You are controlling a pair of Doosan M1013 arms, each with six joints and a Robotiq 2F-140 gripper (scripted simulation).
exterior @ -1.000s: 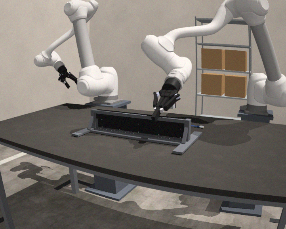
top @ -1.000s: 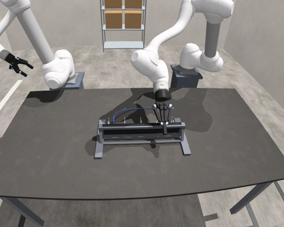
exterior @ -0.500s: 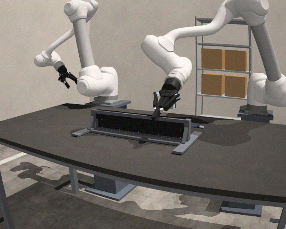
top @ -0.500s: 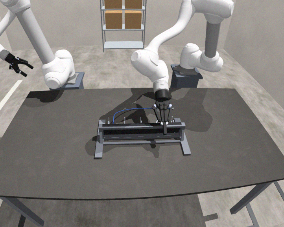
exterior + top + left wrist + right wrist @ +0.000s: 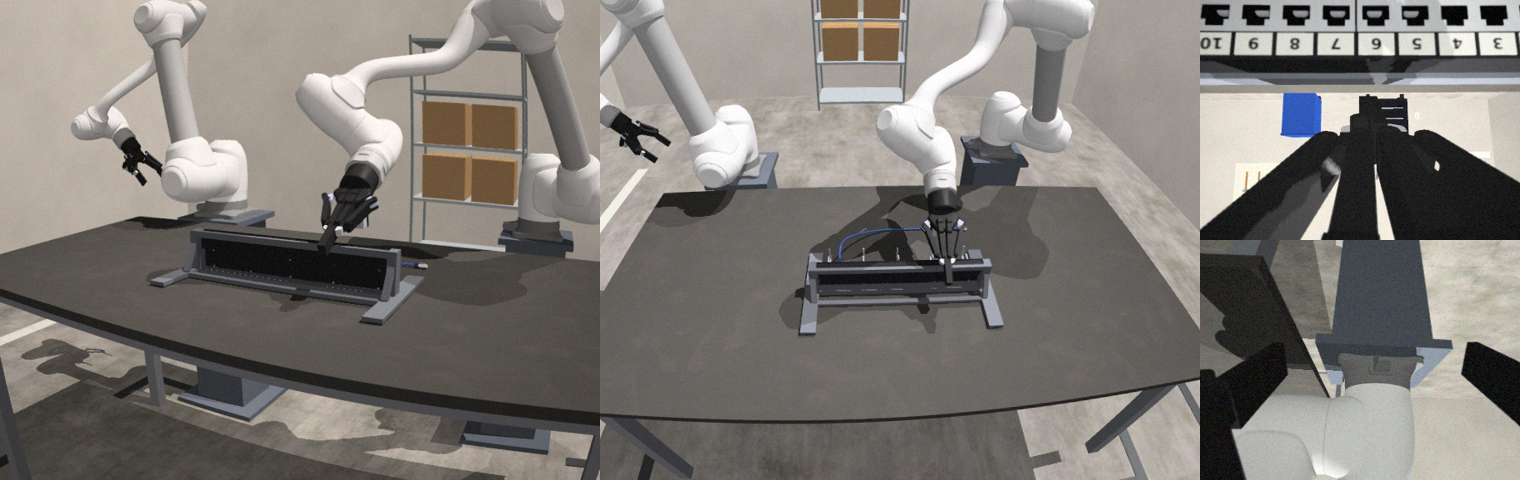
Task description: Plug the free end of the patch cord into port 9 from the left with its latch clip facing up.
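Observation:
The patch panel [image 5: 900,269] [image 5: 295,242] stands in a grey frame on the table. In the left wrist view its ports show close up with upside-down labels; port 9 [image 5: 1252,16] is upper left. A blue patch cord [image 5: 880,229] [image 5: 407,263] arcs behind the panel, its free plug [image 5: 421,266] lying toward the panel's right end. My left gripper [image 5: 948,278] [image 5: 326,245] [image 5: 1367,110] is shut and empty, fingertips over the panel's top edge; contact is unclear. My right gripper [image 5: 658,149] [image 5: 152,176] [image 5: 1374,358] is open and empty, far from the panel.
Several thin posts [image 5: 863,254] stick out level behind the panel. The frame's feet [image 5: 809,320] [image 5: 992,315] [image 5: 380,313] stick out toward the top and exterior views. A shelf with brown boxes [image 5: 840,42] [image 5: 446,177] stands behind the arms. A table edge [image 5: 1289,319] shows in the right wrist view.

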